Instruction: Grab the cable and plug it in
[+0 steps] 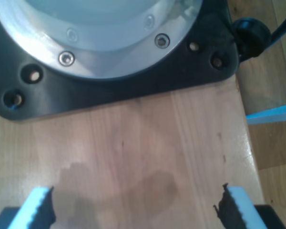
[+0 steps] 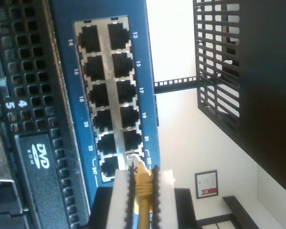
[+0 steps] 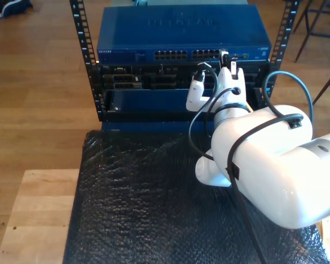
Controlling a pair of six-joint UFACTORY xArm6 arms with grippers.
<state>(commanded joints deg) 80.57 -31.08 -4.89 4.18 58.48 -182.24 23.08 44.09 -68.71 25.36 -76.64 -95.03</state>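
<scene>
Pinched tight between second hand (image 2: 142, 188) pads, yellow cable (image 2: 143, 200), plug tip touching a port on the blue switch (image 2: 66, 28); grabbed, not yet seated; first hand (image 1: 133, 205) spread over bare tabletop (image 1: 133, 143).

Cable (image 2: 144, 191): yellow. Switch (image 3: 181, 33): blue, with black ports. Fingers (image 2: 119, 200): white, with black ridged pads. Mat (image 3: 137, 203): black, glossy, crinkled.
</scene>
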